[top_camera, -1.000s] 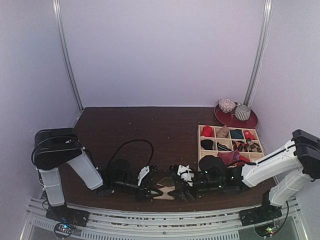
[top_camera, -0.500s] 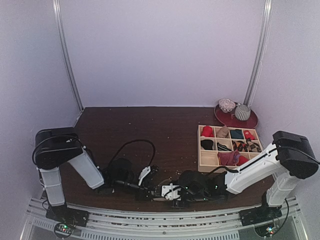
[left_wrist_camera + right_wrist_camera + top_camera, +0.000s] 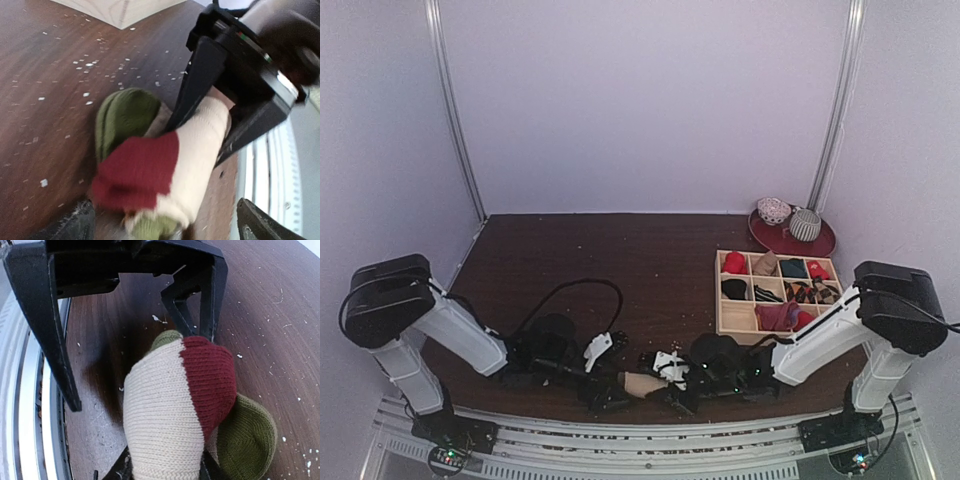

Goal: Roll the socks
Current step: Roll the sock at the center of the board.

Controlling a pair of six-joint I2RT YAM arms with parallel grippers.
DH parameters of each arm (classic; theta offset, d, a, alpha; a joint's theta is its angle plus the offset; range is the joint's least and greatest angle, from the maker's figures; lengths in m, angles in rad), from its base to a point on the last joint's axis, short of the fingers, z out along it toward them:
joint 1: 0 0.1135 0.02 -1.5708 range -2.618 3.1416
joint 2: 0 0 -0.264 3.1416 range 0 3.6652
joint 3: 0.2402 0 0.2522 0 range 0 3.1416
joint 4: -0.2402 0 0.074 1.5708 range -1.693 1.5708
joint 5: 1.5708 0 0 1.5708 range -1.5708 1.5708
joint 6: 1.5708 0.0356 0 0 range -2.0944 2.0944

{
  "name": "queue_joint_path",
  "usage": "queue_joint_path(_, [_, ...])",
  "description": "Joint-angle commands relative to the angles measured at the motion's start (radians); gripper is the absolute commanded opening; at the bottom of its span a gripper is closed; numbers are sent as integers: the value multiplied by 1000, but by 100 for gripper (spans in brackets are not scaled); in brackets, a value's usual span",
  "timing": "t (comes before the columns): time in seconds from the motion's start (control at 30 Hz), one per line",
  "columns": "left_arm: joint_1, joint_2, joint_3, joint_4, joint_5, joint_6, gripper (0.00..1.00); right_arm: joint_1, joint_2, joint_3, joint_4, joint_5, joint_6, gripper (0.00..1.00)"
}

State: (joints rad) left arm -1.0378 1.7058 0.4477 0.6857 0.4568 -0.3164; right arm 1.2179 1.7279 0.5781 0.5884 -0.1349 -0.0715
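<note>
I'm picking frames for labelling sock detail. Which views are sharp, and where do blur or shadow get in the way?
Right wrist: sharpest; the knit of the cream sock is crisp, and its shadow darkens the table on its left. Left wrist: soft throughout, sock edges smeared. Top external: dim, low contrast, the sock tiny near the bottom edge.

I can read nothing in any of my views: no letters, numbers, labels or brand marks show on the sock (image 3: 165,405), on the wooden tray (image 3: 718,300) or on the worktop (image 3: 620,250).
</note>
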Motion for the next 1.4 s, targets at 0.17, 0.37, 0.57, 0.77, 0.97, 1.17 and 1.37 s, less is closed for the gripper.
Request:
queue_joint_path(0.17, [-4, -76, -125, 280, -51, 263, 98, -67, 194, -91, 58, -235, 263, 32])
queue_joint_path(0.37, [-5, -7, -136, 431, 9, 292, 98, -86, 222, -89, 29, -272, 272, 32])
queue_joint_path(0.57, [-4, 62, -126, 507, 39, 281, 98, -94, 221, -79, 5, -279, 270, 32])
queue_joint_path(0.77, [-4, 128, -82, 419, 90, 259, 82, -100, 227, -68, -12, -286, 270, 32])
queue_joint_path(0.97, [-14, 171, -68, 329, 82, 216, 53, -115, 232, -65, -12, -317, 285, 32])
queue_joint_path(1.17, [-25, 210, -78, 293, 48, 162, 0, -133, 236, -40, -45, -355, 299, 32])
queue_joint_path(1.37, [-25, 236, 26, -6, -47, 88, 0, -139, 223, 1, -119, -343, 288, 38])
